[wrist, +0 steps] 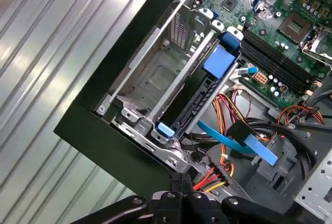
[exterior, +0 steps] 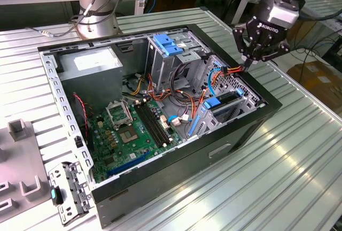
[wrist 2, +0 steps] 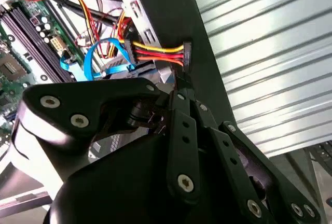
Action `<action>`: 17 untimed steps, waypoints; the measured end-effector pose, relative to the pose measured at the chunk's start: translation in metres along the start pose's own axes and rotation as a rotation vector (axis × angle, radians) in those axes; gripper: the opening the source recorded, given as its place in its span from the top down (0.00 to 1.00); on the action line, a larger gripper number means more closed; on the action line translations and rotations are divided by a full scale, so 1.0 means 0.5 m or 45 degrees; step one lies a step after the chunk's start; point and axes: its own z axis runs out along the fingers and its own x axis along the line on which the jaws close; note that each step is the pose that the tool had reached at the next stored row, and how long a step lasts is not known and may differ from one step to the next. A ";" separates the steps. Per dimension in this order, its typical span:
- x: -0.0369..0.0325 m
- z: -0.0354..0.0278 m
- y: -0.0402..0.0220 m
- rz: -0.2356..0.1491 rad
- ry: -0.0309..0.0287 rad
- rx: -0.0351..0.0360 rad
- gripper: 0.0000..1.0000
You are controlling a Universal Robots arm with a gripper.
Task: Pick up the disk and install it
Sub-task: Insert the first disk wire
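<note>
Over the computer case (exterior: 251, 126) rim, the pincer (exterior: 247, 64) is clamping together on a power plug (wrist 2: 185, 53). In the exterior view, the disk (exterior: 227, 98) is sitting edge-up in its cage (exterior: 231, 84) at the pincer's 7 o'clock, lying lengthwise 8-to-2.

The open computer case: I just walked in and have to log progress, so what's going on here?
One robot arm is working at the open computer case. The disk sits in its blue rails inside the drive cage at the case's corner. The gripper is at the case's edge beside that cage, seemingly shut on the black power connector with red, yellow and orange wires, not yet plugged in.
</note>
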 end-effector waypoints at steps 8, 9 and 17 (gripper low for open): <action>-0.003 -0.001 -0.010 -0.068 0.0097 -0.0026 0.89; -0.003 -0.001 -0.010 -0.105 0.0111 -0.0014 0.89; -0.002 0.001 -0.012 -0.411 0.0242 0.0078 0.82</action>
